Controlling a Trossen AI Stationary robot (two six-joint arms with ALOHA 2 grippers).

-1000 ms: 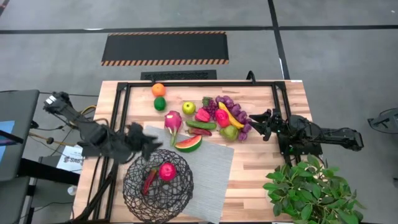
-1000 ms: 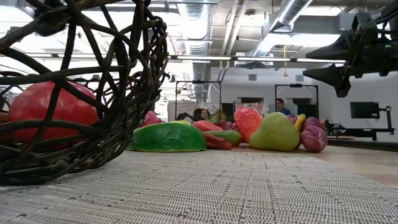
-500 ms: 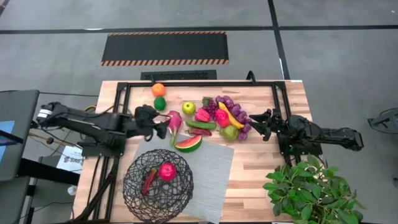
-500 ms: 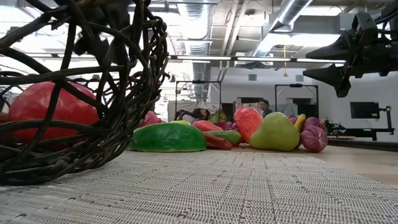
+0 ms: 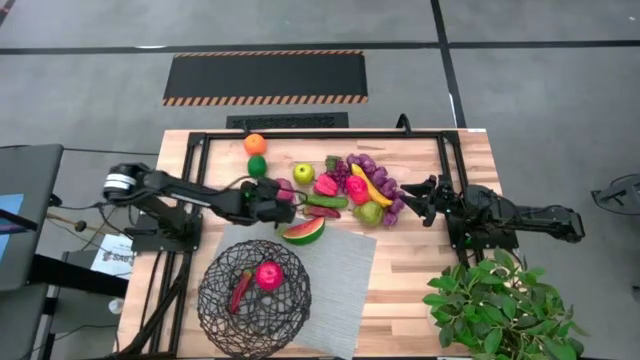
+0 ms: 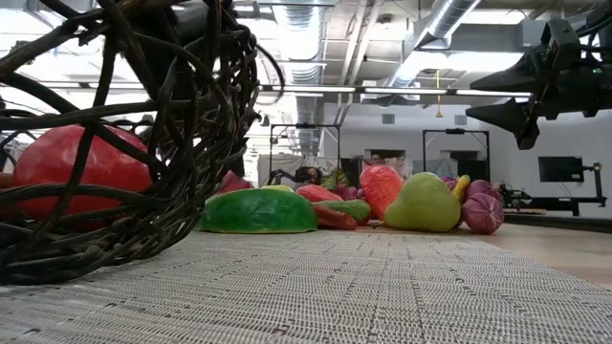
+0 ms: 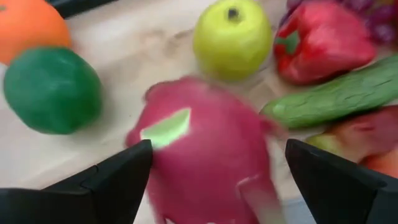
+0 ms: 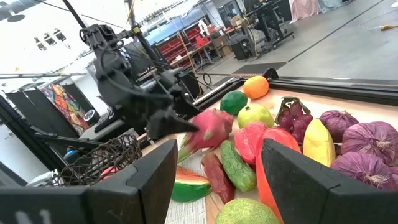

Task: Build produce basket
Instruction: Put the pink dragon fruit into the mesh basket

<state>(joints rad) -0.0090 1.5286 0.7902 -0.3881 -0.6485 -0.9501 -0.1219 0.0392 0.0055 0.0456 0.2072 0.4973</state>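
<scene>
overhead, the left gripper (image 5: 278, 199) reaches over the pink dragon fruit (image 5: 279, 187) near the wire basket (image 5: 254, 297), which holds a red apple (image 5: 268, 275); the right gripper (image 5: 418, 201) waits spread by the produce. from the left wrist, wide-apart fingers (image 7: 106, 180) straddle the dragon fruit (image 7: 202, 155), so centre on its body and lower before clamping.

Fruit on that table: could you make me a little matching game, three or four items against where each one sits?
Things:
1. red apple
2. orange
3. watermelon slice
4. pink dragon fruit

Places:
A. between the left gripper's open fingers
B. inside the basket
C. at the mat's far edge
D. beside the lime, near the table's far edge

Pairs: 1-B, 2-D, 3-C, 4-A
</scene>
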